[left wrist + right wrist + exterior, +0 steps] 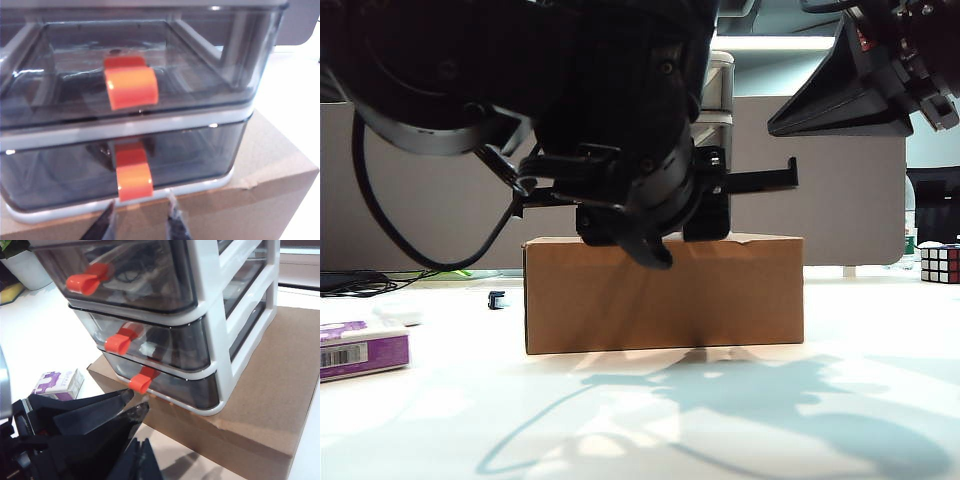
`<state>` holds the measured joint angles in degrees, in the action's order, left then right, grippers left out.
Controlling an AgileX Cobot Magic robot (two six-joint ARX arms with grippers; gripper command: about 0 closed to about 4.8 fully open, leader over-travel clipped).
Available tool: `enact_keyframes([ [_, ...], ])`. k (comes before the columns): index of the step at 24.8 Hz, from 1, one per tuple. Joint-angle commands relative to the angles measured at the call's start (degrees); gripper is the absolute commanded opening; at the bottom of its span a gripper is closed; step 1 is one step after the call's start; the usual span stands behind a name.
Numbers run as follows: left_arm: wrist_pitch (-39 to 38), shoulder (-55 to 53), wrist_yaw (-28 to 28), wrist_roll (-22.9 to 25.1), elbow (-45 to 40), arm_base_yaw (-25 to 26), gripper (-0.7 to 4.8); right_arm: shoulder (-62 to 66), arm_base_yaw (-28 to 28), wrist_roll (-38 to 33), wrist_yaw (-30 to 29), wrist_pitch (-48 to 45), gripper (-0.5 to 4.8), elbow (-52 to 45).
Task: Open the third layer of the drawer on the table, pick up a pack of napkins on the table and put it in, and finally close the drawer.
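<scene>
Exterior camera sits low at table level; both wrist cameras closely face the drawer (165,330).

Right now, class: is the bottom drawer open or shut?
Shut: the bottom drawer sits flush with the white frame, level with the two above.

White worktop (720,420) bears a brown cardboard box (665,295) at centre, a purple-and-white napkin pack (360,350) at left, a Rubik's cube (940,263) far right.
</scene>
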<state>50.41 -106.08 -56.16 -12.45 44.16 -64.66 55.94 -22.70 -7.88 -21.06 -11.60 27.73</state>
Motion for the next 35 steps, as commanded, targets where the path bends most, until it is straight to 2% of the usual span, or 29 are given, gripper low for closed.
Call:
enact_keyframes([
  [1,0.8,0.2,-0.2,0.2,0.4,-0.1,1.22,0.0,0.0,0.2,-0.1,-0.9,-0.06,0.4],
  [12,3.7,0.0,0.2,0.2,0.7,2.3,1.22,0.0,0.0,0.2,-0.1,-0.9,-0.06,0.4],
  [22,3.8,-0.1,4.6,0.0,0.7,2.8,1.22,0.0,0.0,0.2,-0.1,-0.9,-0.06,0.4],
  [35,4.2,-0.1,3.9,0.0,0.7,3.5,1.22,0.0,0.0,0.2,-0.1,-0.8,-0.06,0.4],
])
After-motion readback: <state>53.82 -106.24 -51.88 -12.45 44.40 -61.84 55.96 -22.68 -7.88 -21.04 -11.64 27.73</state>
